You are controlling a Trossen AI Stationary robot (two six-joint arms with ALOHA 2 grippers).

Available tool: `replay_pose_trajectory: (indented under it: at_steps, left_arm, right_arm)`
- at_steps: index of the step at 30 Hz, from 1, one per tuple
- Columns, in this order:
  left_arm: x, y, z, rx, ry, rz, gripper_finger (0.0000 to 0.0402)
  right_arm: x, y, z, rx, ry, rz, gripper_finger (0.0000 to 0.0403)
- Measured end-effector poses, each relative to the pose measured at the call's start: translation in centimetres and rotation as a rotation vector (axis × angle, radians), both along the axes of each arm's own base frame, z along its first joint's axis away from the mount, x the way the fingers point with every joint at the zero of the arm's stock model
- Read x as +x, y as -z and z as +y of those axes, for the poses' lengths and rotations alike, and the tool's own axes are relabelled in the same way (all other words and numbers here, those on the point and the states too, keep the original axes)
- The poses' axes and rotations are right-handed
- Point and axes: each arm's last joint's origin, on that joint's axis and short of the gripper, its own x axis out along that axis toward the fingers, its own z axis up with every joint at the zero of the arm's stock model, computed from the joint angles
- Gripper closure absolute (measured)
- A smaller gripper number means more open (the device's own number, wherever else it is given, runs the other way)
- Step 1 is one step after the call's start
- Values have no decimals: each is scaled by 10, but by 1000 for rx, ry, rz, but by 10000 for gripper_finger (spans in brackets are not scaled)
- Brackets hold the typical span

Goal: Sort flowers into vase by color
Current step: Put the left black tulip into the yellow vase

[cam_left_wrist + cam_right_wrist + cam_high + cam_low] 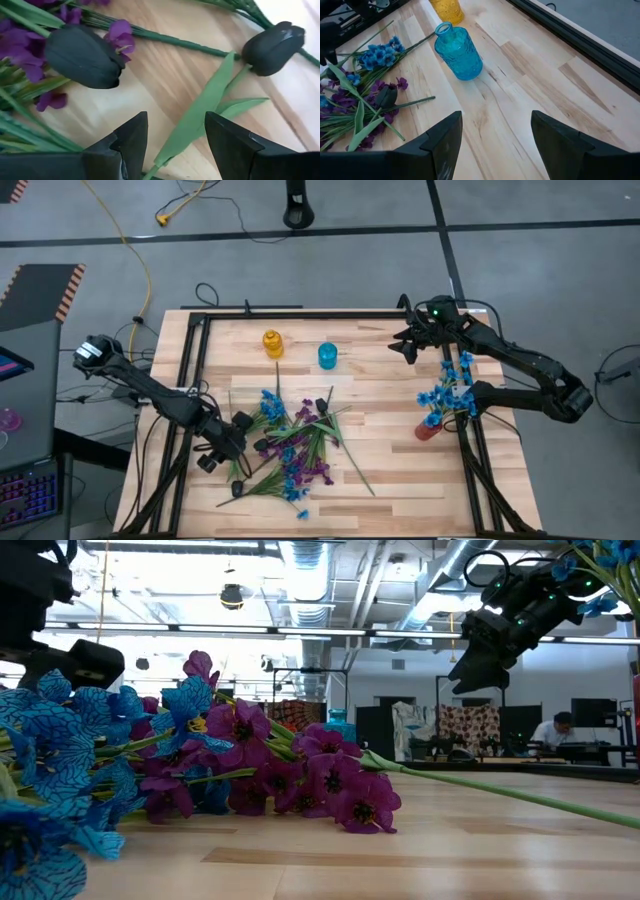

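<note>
A heap of flowers lies on the wooden table: blue, purple and dark blackish blossoms on long green stems. My left gripper hangs over the heap's left side, open and pointing down. In the left wrist view two black blossoms lie ahead of it, and a green leaf runs on the table between its fingers. A blue vase and a yellow vase stand upright at the far side. My right gripper waits open above the far right, near the blue vase.
A red vase holding blue flowers stands at the table's right edge, under the right arm. A black frame rail runs round the table. One long stem lies out to the right of the heap.
</note>
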Motion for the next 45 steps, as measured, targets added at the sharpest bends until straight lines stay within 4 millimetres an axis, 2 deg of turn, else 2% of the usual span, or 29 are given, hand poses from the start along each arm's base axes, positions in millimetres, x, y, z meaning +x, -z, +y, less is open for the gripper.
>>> replay_pose_trajectory:
  at_steps: [14,22,25,31,38,45]
  left_arm:
    - [-2,-2,-5,16,20,-9,217]
    - [7,-39,-7,65,-28,-10,217]
    - [4,-44,-5,103,-35,26,217]
    - [8,-34,-7,134,-26,75,217]
    - [21,1,-18,199,56,266,217]
    - [30,15,-20,343,110,273,217]
  right_arm:
    - [0,0,0,1,0,1,138]
    - [0,0,0,1,0,1,138]
    - [0,0,0,1,0,1,138]
    - [0,0,0,2,0,2,138]
    - [0,0,0,-5,-5,3,138]
    - [-1,1,1,3,-5,10,138]
